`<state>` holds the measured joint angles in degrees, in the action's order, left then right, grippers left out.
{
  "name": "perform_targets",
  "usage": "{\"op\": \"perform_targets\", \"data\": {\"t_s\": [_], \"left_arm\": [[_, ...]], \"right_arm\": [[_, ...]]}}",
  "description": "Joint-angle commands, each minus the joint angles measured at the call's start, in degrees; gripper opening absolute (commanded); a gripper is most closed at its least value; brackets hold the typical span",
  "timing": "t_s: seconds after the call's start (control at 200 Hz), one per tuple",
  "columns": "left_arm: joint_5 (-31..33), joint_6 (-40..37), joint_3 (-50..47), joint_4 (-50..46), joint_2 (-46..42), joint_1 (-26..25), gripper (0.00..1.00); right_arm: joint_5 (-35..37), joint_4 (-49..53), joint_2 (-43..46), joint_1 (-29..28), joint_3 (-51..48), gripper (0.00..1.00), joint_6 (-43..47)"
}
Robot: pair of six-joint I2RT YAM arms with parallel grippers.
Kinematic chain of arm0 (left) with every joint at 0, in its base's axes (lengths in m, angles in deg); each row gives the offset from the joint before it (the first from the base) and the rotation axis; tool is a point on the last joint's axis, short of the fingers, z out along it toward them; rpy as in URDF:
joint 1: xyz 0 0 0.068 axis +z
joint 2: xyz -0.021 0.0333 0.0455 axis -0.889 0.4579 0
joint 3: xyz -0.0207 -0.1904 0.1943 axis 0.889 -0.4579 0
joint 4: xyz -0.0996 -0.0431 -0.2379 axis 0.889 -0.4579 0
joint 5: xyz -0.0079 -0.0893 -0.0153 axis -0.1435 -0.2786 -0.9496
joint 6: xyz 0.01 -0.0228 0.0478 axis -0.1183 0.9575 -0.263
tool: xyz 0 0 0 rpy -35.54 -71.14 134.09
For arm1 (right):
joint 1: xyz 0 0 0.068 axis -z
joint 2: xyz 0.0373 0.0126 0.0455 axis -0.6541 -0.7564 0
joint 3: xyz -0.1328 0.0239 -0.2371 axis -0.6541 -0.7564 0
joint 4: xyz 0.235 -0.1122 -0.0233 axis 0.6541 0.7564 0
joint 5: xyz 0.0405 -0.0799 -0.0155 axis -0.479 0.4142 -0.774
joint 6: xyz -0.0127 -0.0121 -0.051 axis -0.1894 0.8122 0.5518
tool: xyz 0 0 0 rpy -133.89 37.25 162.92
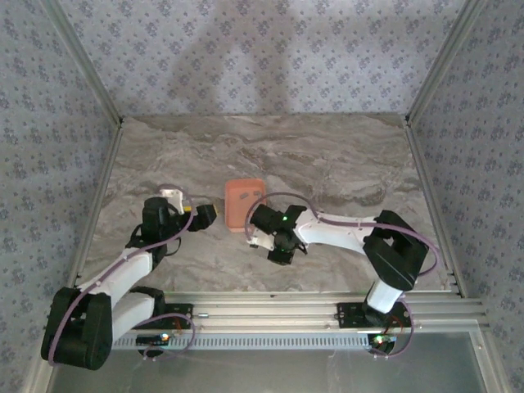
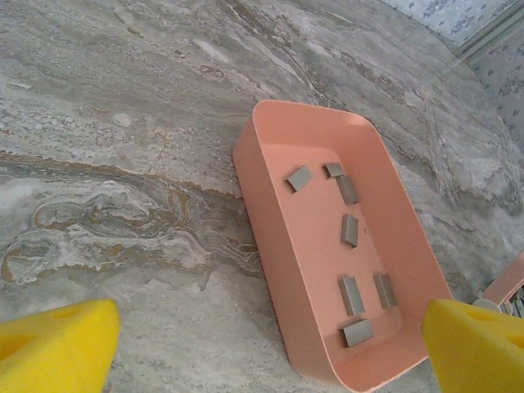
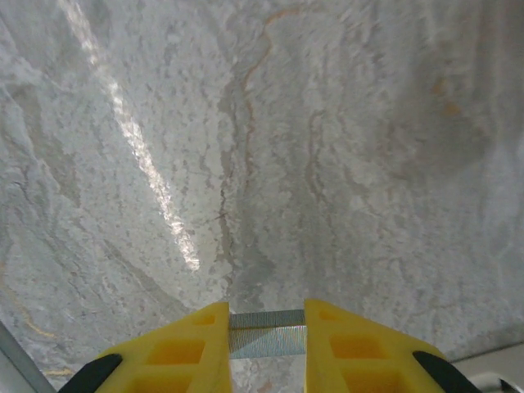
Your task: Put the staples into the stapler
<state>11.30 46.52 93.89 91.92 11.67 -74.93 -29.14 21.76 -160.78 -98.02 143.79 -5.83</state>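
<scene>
Left pincer (image 2: pixel 266 348) wide apart, tray (image 2: pixel 255 196) of staples (image 2: pixel 350 295) just ahead.

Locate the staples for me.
Left wrist view: seven staples lie loose inside the salmon tray at table centre. Right wrist view: another strip is pinched in the right gripper.

**A:** Camera layout?
**B:** Top cam: fixed high behind me, looking down on the whole table (image 1: pixel 344 164). Left wrist cam: angled forward and down, close over the orange tray (image 2: pixel 248 184).
**A:** Overlap?
**B:** Top cam shares that tray. Right wrist cam: near straight down, very close to bare marble, my right gripper (image 3: pixel 267 327) at its lower edge.
</scene>
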Motion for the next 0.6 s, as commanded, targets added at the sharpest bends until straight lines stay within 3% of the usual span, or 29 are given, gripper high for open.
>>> {"op": "perform_targets", "data": {"t_s": [0.0, 0.295, 0.425, 0.595], "left_arm": [[0.0, -1.2, 1.5, 1.8, -0.2, -0.4, 0.95], [1.2, -1.4, 1.3, 1.8, -1.0, -0.6, 0.95], [1.2, -1.5, 1.3, 1.9, -0.9, -0.7, 0.95], [1.7, -1.7, 1.2, 1.7, -1.0, -1.1, 0.95]], "right_arm": [[0.2, 0.6, -1.8, -0.4, -0.6, 0.23, 1.9], [-0.4, 1.7, -4.8, -0.5, -0.1, 0.24, 2.5], [-0.3, 2.5, -3.6, -0.5, 0.5, 0.36, 1.9], [-1.6, 3.2, 1.9, 0.1, 2.0, 0.4, -5.4]]}}
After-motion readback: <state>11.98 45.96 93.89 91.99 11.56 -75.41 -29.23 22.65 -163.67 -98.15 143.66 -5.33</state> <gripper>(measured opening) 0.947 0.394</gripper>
